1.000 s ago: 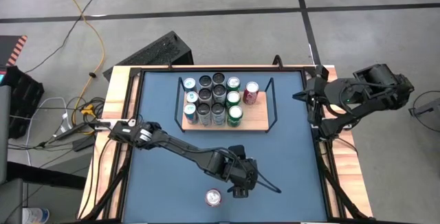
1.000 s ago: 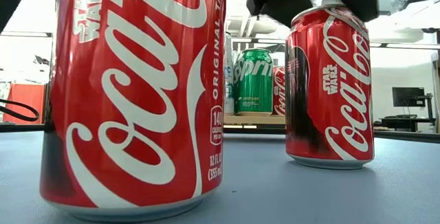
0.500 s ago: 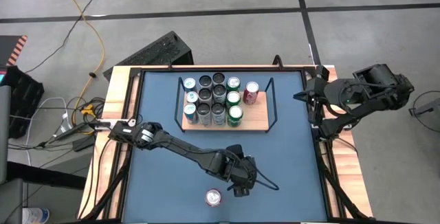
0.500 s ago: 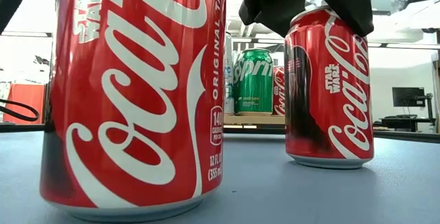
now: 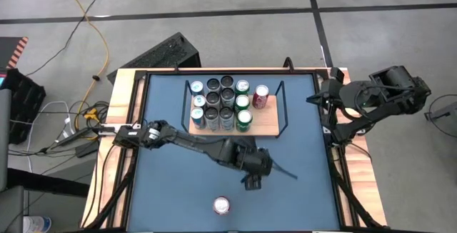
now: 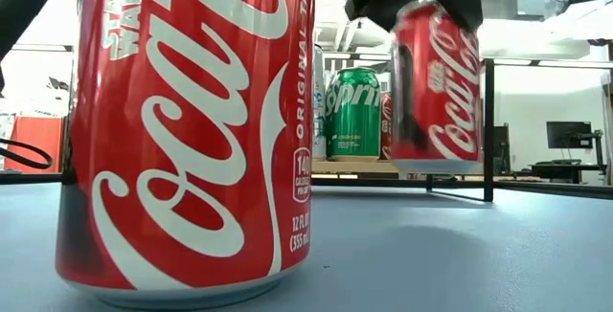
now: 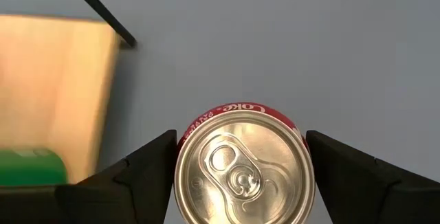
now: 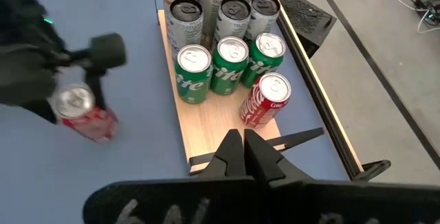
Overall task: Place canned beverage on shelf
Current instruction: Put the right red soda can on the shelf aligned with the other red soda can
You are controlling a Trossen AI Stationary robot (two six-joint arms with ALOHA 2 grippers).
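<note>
Coke can [image 6: 436, 87] is in the air, clear of the worktop [image 5: 300, 190], clamped in the left pincer [image 7: 242, 176] just short of the shelf [image 5: 268, 124]. The risk is the wire rail [image 5: 280, 108]: come in low and the can clips it, or knocks the packed cans [image 5: 221, 104]. The right pincer [image 8: 242, 157] waits, pinched shut and empty, at the worktop's right edge. A second Coke [image 5: 221, 205] stands near the front.

The table [image 5: 300, 183] is plain blue with a pale wood border. A red can [image 6: 436, 87] with white script and a silver top hangs in the black left gripper [image 5: 251, 179]. The shelf [image 5: 264, 124] is light wood with black wire rails, holding green cans [image 8: 230, 62], dark grey-and-white cans [image 8: 206, 4] and one red can [image 8: 265, 100].
</note>
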